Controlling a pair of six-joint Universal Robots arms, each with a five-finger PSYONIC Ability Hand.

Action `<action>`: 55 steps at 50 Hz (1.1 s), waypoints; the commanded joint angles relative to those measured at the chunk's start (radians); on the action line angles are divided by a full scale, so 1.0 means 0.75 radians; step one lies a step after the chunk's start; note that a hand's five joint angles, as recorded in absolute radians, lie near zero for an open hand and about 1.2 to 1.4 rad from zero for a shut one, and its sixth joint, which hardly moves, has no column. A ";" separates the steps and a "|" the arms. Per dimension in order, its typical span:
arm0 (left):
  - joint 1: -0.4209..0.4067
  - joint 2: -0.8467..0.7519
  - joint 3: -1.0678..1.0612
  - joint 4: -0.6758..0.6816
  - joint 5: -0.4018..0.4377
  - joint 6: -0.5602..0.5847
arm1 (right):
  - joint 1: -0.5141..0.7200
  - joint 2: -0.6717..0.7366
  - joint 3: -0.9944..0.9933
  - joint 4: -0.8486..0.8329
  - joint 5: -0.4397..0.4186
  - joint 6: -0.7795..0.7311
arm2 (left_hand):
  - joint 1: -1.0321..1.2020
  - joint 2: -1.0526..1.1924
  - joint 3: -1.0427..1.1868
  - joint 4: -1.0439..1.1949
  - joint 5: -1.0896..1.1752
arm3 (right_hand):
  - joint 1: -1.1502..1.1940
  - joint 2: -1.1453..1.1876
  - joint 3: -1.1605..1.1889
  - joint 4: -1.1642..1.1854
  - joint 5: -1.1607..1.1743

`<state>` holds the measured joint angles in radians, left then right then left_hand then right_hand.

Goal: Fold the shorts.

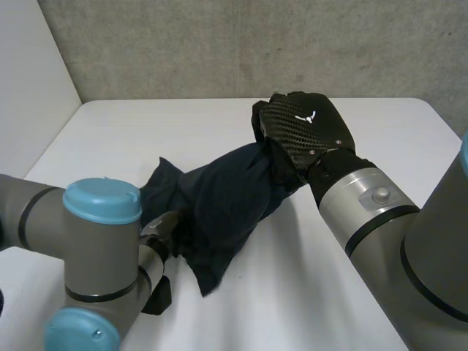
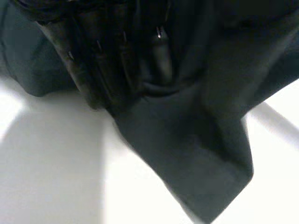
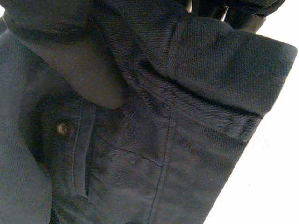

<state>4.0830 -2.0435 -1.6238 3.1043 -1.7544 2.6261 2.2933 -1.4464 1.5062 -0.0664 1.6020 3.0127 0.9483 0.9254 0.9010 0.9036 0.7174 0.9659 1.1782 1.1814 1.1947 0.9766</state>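
Right hand [image 1: 303, 128] is clenched on the shorts [image 1: 219, 212] at the waistband, raised above mid-counter [image 1: 292, 292]. They slope lengthwise down toward the near left edge, where the left hand [image 2: 93, 70] meets them. Whether it holds them, I cannot tell.

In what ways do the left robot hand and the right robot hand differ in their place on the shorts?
The right robot hand is high above the table; the left robot hand is low, close to it. The right one is curled round the waistband of the shorts; the left one is at their lower part. Both are black and on the same shorts.
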 commanded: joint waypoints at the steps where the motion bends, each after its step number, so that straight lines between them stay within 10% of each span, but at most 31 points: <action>1: -0.028 -0.024 0.097 -0.005 -0.085 0.025 | -0.020 -0.010 -0.012 -0.002 0.007 -0.006 | 0.597 0.628 0.660 0.657 0.672 | 0.574 0.291 0.287 0.269 0.327; 8: 0.064 0.202 0.079 -0.093 -0.080 0.218 | -0.110 -0.023 -0.090 0.064 -0.011 -0.077 | 0.597 0.628 0.660 0.657 0.672 | 0.574 0.291 0.287 0.269 0.327; 17: 0.170 0.726 0.079 -0.096 -0.066 1.073 | -0.200 -0.025 -0.268 0.377 -0.097 -0.386 | 0.597 0.628 0.660 0.657 0.672 | 0.574 0.291 0.287 0.269 0.327; 24: 0.174 0.792 -0.019 0.025 -0.001 1.462 | -0.182 -0.004 -0.262 0.553 -0.121 -0.552 | 0.597 0.628 0.660 0.657 0.672 | 0.574 0.291 0.287 0.269 0.327; 44: 0.187 0.068 0.048 0.236 -0.005 1.395 | -0.194 0.533 -0.364 0.502 -0.119 -0.464 | 0.597 0.628 0.660 0.657 0.672 | 0.574 0.291 0.287 0.269 0.327; 55: 0.170 -0.032 0.918 0.287 -0.048 1.393 | -0.190 0.605 -0.834 -0.072 -0.081 -0.454 | 0.597 0.628 0.660 0.657 0.672 | 0.574 0.291 0.287 0.269 0.327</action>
<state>4.2183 -2.0542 -1.3724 3.2916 -1.7657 3.6770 2.1483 -0.9888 1.0856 0.1971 1.5198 2.6614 1.1514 1.1982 1.1923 1.1960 0.9663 0.9796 1.1803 1.1814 1.1948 0.9842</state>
